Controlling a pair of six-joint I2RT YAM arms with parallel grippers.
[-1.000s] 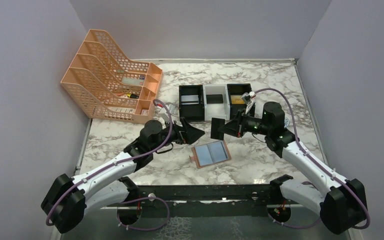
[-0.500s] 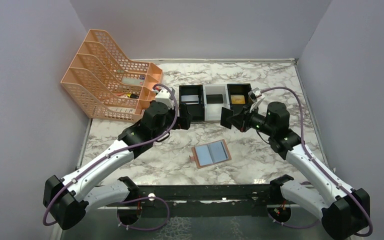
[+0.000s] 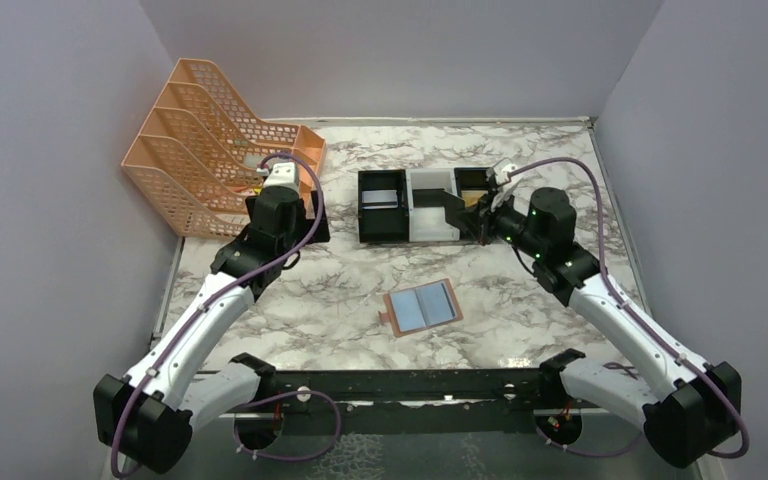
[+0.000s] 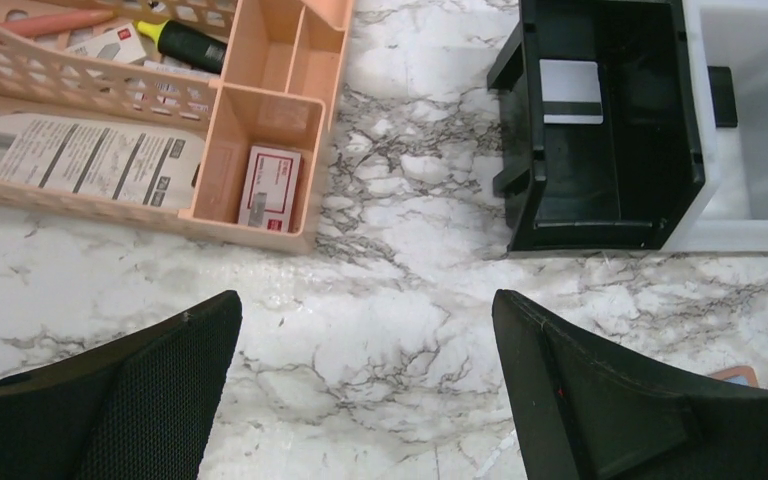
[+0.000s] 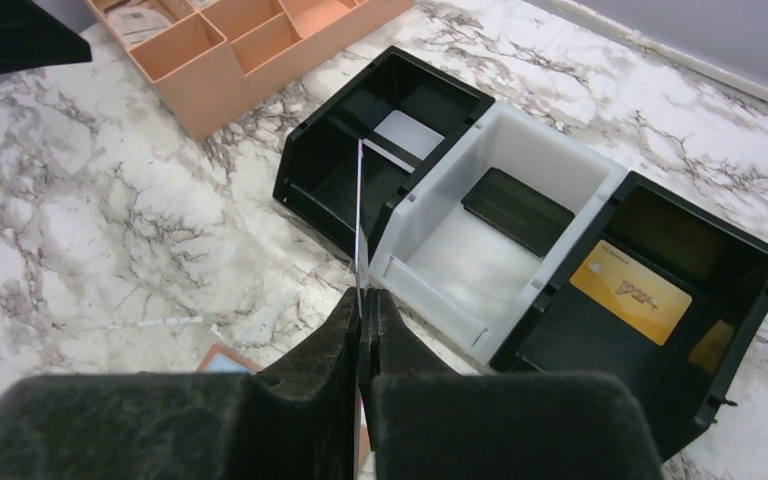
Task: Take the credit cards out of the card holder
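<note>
Your right gripper (image 5: 362, 300) has its jaws pressed together on a card (image 5: 360, 200). It stands edge-on to the wrist camera, so you only get a thin pale line and its colour is hard to call there. From above it shows as a dark card sticking out of the fingertips. That card hangs near the wall between the white tray and the right black tray.

A silver card (image 5: 403, 133) lies in the left black tray, a dark card (image 5: 517, 210) in the white one, and a gold card (image 5: 630, 290) in the right black tray (image 5: 760, 265).

The wallet (image 3: 422, 308) lies open and flat on the table, near side of the trays, well apart from both grippers. Its pockets are too small to read. Both wrist views catch just a corner of it.

Your left gripper (image 4: 365, 300) has its jaws wide apart, holding nothing, over bare marble between the rack (image 3: 210, 160) and the trays.
</note>
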